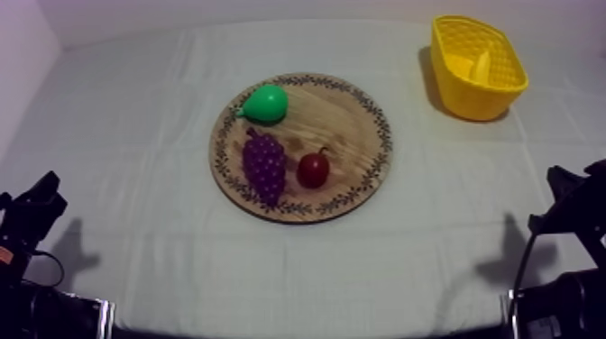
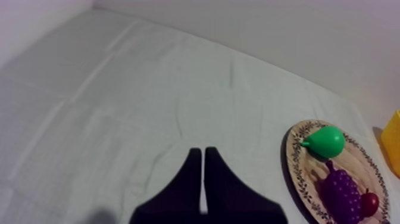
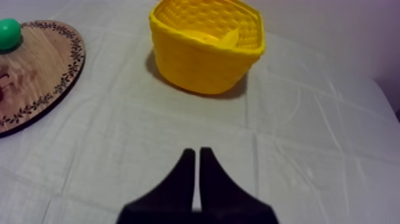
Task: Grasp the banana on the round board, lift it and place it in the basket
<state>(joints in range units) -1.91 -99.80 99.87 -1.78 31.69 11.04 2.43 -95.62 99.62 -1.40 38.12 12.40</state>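
Job looks done: banana [image 1: 483, 65] lies inside the yellow basket [image 1: 458, 97], none on the wooden board [image 1: 356, 122]. My left gripper [image 2: 203, 152] & right gripper [image 3: 197, 152] sit well above the table, both closed on nothing. Risk imo: any needless reach w/ the right arm could knock the basket over.

Flat surface [image 1: 126, 162] under grey-white cloth [image 1: 433, 243], fold lines and creases across it. Near centre, slightly left: round wooden board [image 1: 347, 126], patterned rim, lying flat on cloth. Far right corner: yellow basket [image 1: 469, 101], upright on cloth, well apart from board, shadow falling on board side.
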